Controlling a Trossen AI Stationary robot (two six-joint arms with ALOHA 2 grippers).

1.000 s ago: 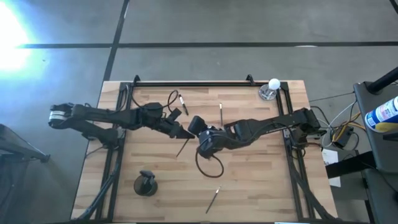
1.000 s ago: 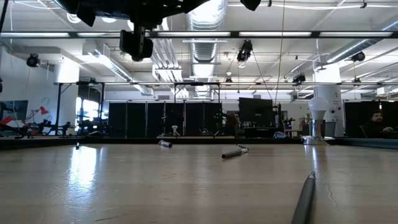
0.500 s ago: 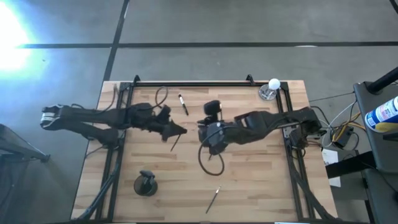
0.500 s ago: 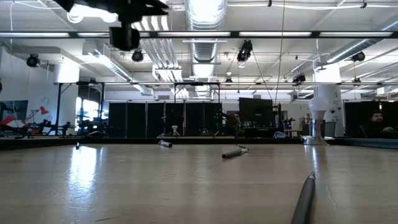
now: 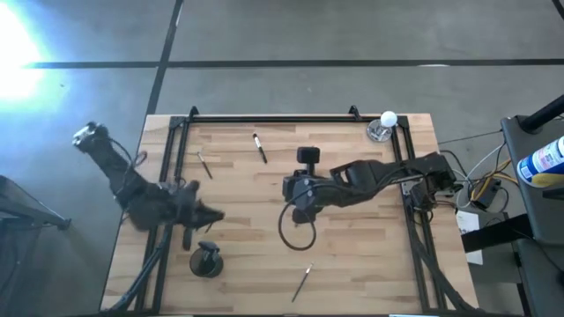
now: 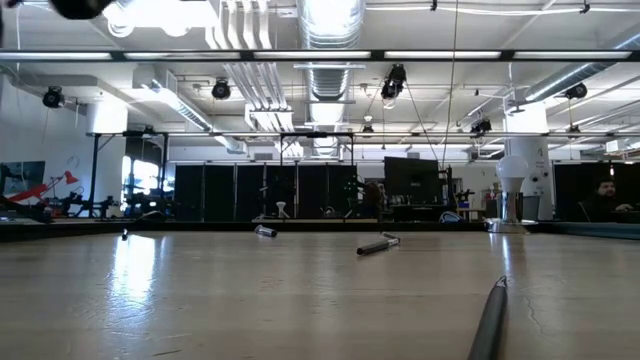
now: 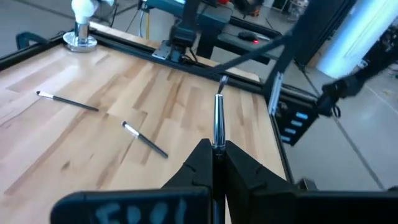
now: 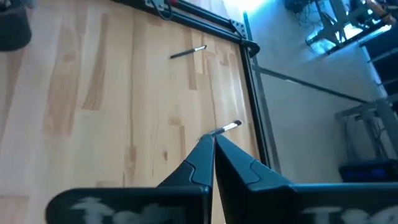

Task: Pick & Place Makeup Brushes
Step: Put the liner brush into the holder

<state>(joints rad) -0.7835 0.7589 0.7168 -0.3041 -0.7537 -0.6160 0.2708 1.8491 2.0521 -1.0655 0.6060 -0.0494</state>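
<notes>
- Wooden table (image 5: 352,255), black frame round its edge.
- Left arm: reaches in over the table's left edge; left gripper (image 7: 214,144) hangs above the front-left part of the table, near the cup. Fingers clenched on one makeup brush (image 7: 217,118), which stands out past the fingertips, silver ferrule outermost.
- Right arm: stretches from the right edge to mid-table; right gripper (image 8: 211,138) has its fingers pressed together, nothing between them. In the right wrist view a loose brush (image 8: 227,127) lies on the wood just past the fingertips; contact cannot be told.
- Dark round cup (image 5: 207,261): front-left of the table.
- White ball on a silver metal stand (image 5: 386,123): back-right corner.
- Loose brushes flat on the table: three at the back (image 5: 203,163) (image 5: 260,148), one near the front edge (image 5: 301,282).
</notes>
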